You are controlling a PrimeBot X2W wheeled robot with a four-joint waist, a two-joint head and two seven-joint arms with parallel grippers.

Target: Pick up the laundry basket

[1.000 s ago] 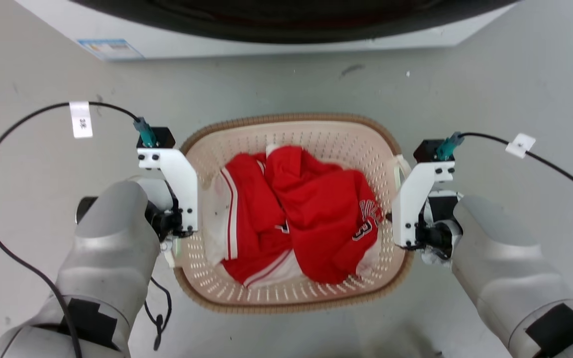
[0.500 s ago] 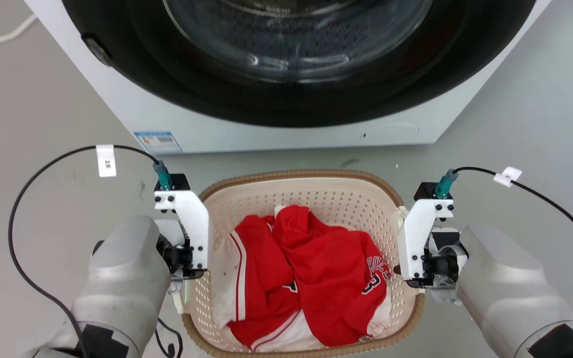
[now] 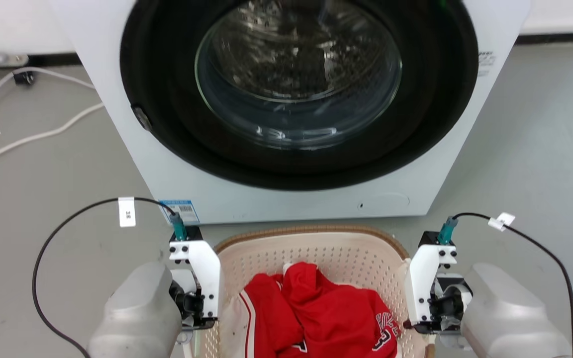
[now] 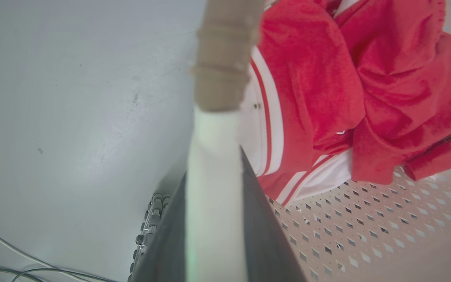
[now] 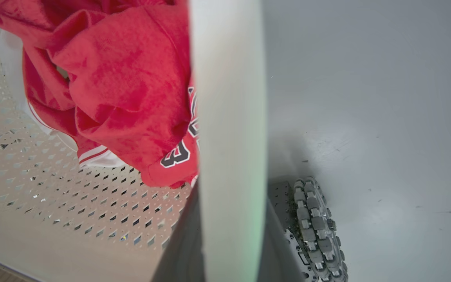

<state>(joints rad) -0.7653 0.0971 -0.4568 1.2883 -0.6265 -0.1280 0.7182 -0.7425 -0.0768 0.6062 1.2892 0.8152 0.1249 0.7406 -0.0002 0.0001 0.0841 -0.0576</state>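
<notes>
The laundry basket [image 3: 311, 231], cream and perforated with a brown woven rim, hangs between my two arms just in front of the washer, with red and white clothes [image 3: 326, 318] inside. My left gripper [image 4: 213, 168] is shut on the basket's white left handle [image 4: 213, 219], its dark fingers on either side of the band below the brown rim [image 4: 221, 58]. On the other side my right gripper [image 5: 229, 196] is shut on the white right handle [image 5: 229, 98]. Both wrist views look past the basket wall [image 5: 53, 188] to the grey floor below.
A white front-loading washer [image 3: 286, 204] with a round glass door [image 3: 296, 74] stands right behind the basket. White cables [image 3: 33, 134] lie on the floor at the left. My base's roller wheels [image 5: 315, 227] show under the right handle.
The camera has swung up: the washer door has come mostly into the head view and the basket has slid to the bottom edge. Both grippers keep their hold on the handles.
</notes>
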